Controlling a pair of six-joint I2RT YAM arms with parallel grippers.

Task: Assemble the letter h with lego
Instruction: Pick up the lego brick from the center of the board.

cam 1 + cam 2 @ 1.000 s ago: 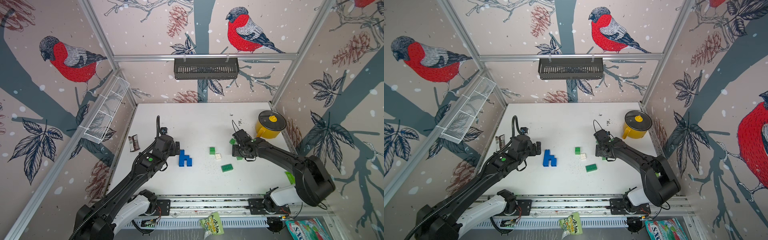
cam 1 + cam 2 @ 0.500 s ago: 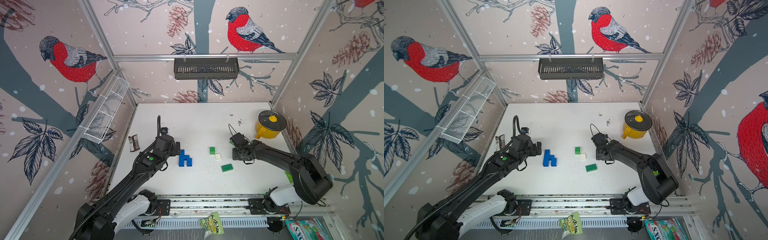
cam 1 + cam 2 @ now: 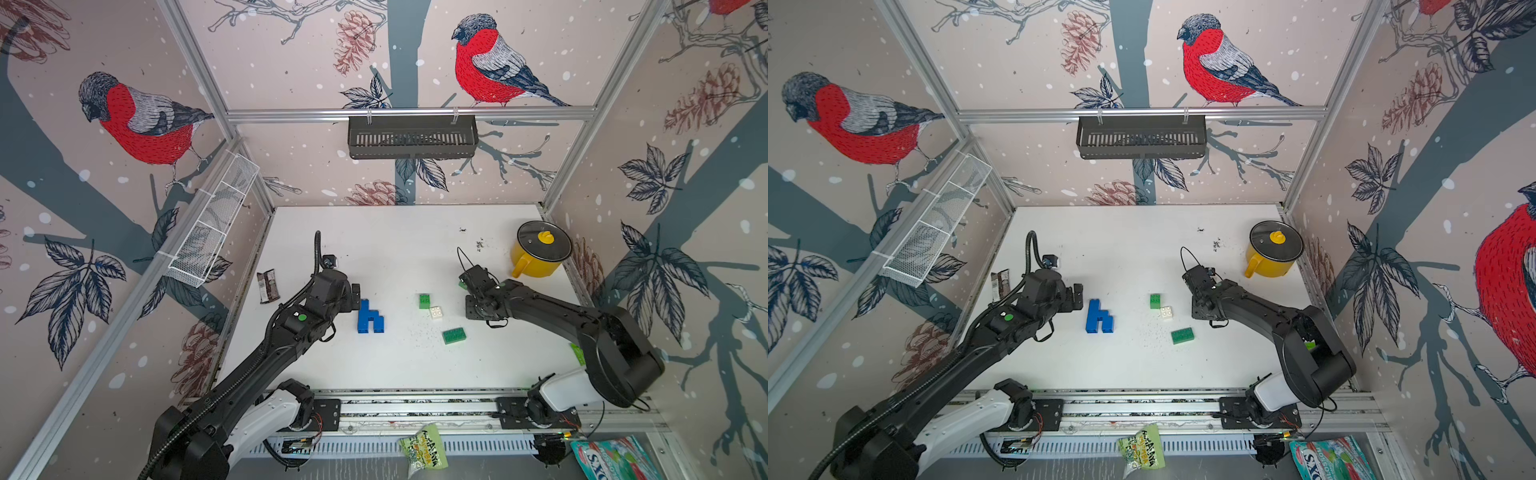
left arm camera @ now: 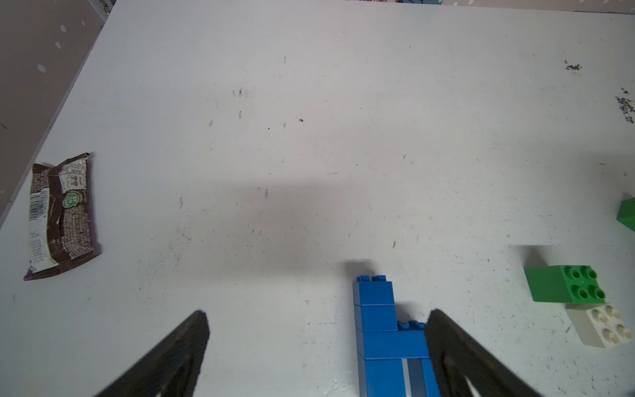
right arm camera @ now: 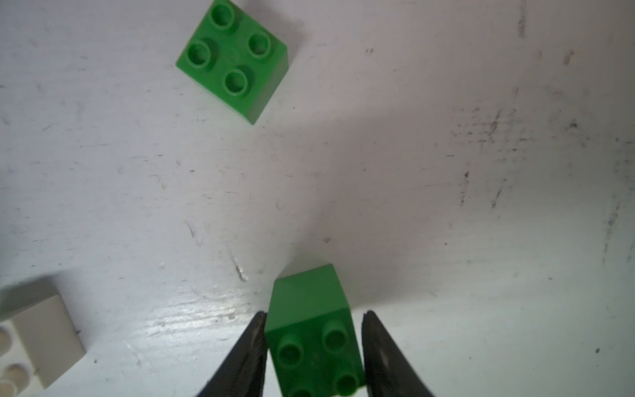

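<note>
On your white tabletop (image 3: 395, 249) the left tool (image 4: 318, 314) hangs wide open and holds nothing, just as it did a second ago. The right tool (image 5: 314, 314) has drawn in since then and shifted slightly. Its fingers now press both sides of a green cube (image 5: 309, 295) sitting on the tabletop. Beyond your right tool, toward the back corner, stands the yellow pot (image 3: 536, 270), with no writing showing. Well off to the outer side of your left tool lies a brown snack wrapper (image 4: 62, 214). It shows a barcode and a round green seal, and its print is too small to read. The blue h (image 3: 369, 318) lies flat on the tabletop, lower than the left tool's raised fingers and close by, unmoved. Between the two tools, nearer the right one, sit a flat green brick (image 3: 454, 335), a loose green cube (image 3: 424, 301) and, just beside it, a white cube (image 3: 436, 312).
</note>
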